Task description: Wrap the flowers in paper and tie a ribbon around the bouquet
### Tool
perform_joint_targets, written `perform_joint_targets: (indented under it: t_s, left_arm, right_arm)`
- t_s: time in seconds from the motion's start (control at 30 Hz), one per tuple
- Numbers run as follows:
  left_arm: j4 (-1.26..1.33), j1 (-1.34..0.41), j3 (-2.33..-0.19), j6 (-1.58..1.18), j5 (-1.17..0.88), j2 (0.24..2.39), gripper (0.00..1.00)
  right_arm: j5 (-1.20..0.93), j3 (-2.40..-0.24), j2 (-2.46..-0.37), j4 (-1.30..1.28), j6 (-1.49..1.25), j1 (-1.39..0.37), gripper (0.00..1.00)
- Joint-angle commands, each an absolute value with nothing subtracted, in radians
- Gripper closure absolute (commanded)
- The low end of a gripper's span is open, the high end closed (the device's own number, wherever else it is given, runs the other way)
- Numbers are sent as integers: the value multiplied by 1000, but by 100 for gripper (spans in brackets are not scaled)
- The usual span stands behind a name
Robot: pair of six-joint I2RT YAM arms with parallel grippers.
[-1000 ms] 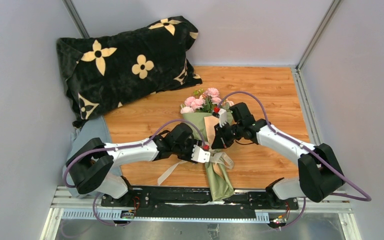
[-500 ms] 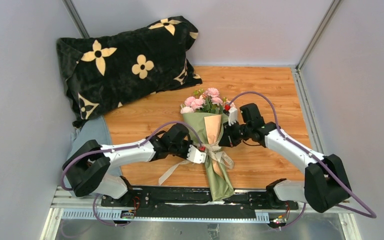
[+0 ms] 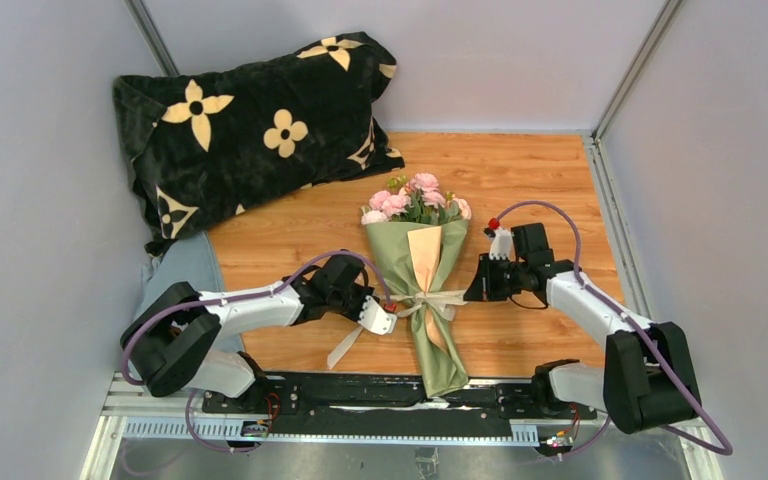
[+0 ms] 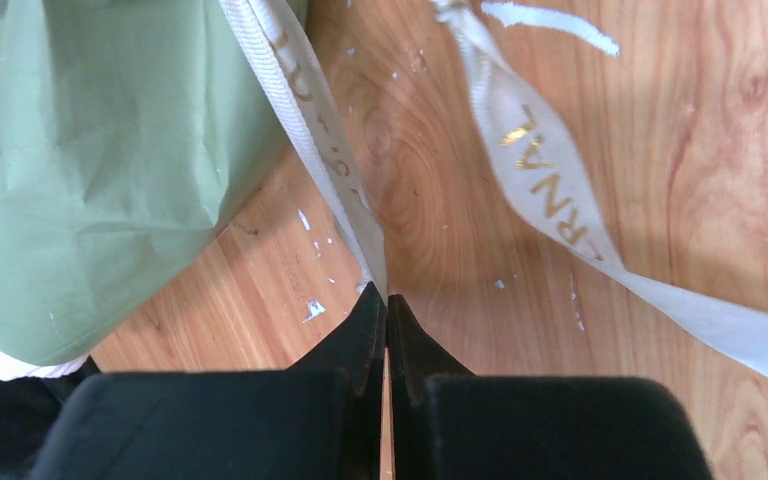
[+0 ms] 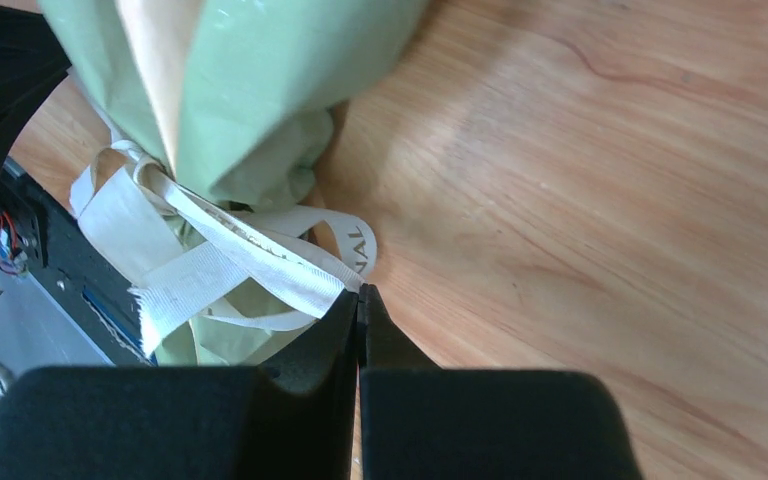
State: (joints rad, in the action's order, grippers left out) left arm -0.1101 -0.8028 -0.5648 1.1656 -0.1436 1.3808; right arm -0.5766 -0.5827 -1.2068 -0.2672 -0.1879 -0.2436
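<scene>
My left gripper (image 4: 387, 300) is clamped on one ribbon (image 4: 310, 120) end and my right gripper (image 5: 360, 292) pinches the other, either side of the bouquet (image 3: 425, 270), whose foot overhangs the near rail (image 3: 310, 385). Bare table (image 3: 540, 190) lies beyond; a pillow (image 3: 250, 120) crowds far-left. Only wrist views show the ribbon's gold lettering; only overhead shows the flowers (image 3: 412, 200).

you see matt, creased olive paper (image 4: 90, 150), a woven cloth ribbon (image 4: 305, 110) with shiny gilt lettering, a smooth grained wood table (image 4: 440, 190), and a plush pillow (image 3: 250, 115).
</scene>
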Motion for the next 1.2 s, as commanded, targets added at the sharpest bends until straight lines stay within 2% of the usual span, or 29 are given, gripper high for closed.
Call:
perform_joint_targets:
  t_s: [0.0, 0.5, 0.77, 0.87, 0.9, 1.03, 1.17]
  left_arm:
    - [-142, -754, -532, 1243, -115, 1373, 100]
    - [-129, -680, -528, 1331, -144, 1368, 100]
    - [-163, -680, -558, 1308, -198, 1347, 100]
    - [-226, -680, -591, 1332, -246, 1337, 100]
    - [-241, -680, -596, 1341, -260, 1333, 100]
    - [-274, -680, -614, 1368, -276, 1329, 85]
    - [-298, -681, -642, 1334, -295, 1328, 53]
  right_arm:
    - [-527, -541, -1171, -295, -225, -158, 100]
    - [-514, -509, -1198, -255, -240, -66, 100]
    - [-554, -542, -1220, -245, -212, -113, 99]
    - [-517, -622, -1205, -359, -167, -114, 65]
    - [-485, -640, -1191, -391, -163, -114, 59]
    - [-476, -649, -1125, -394, -158, -120, 55]
    - [-587, -610, -1091, -288, -60, -227, 55]
